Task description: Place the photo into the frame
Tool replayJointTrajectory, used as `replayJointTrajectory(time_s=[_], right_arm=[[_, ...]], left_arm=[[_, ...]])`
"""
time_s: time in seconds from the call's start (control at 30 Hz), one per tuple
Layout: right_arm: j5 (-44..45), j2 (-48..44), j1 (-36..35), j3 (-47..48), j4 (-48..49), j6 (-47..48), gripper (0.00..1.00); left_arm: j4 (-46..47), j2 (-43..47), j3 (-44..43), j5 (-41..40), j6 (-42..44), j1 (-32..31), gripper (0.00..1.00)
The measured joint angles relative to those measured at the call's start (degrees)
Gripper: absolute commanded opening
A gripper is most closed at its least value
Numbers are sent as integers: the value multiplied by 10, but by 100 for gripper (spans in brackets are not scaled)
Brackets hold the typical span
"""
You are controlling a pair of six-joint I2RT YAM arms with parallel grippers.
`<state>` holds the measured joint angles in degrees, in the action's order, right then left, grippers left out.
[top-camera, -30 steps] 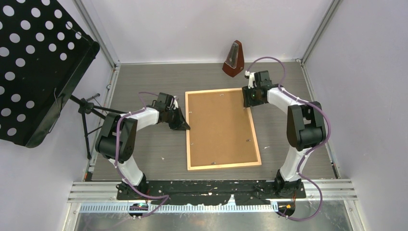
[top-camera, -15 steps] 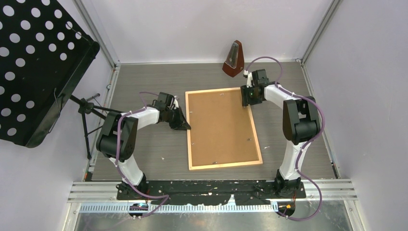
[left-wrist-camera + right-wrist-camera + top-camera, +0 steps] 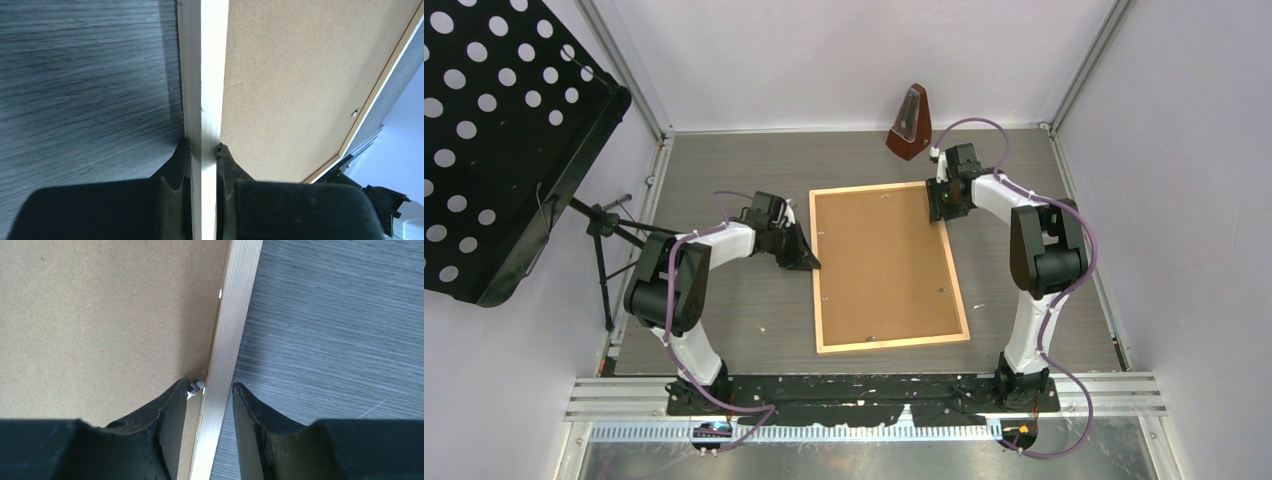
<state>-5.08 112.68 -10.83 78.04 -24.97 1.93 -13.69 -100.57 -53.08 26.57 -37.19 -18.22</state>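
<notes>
frame [image 3: 209,75] edge between left fingers [image 3: 176,172], right fingers [image 3: 169,415] astride

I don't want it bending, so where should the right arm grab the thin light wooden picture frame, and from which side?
Probably the right rail of the thin light wooden picture frame, near its far corner, from straight above: it lies flat, so only that narrow moulding fits between jaws, one over the brown backing board, one over the grey table.

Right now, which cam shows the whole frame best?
Top external: the frame lies back-up, all four rails in view. Left wrist shows only the rail pinched by the left gripper and parts of two others; right wrist only a rail stretch between the right gripper's parted jaws.
</notes>
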Motion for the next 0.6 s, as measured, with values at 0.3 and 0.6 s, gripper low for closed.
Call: replayJointTrajectory(time_s=[0.3, 0.6], right_arm=[[7, 5, 0, 6, -4, -1, 38], [9, 5, 0, 6, -4, -1, 34]], left_arm=[[0, -1, -1, 3, 0, 2, 0], [0, -2, -1, 5, 0, 3, 0]])
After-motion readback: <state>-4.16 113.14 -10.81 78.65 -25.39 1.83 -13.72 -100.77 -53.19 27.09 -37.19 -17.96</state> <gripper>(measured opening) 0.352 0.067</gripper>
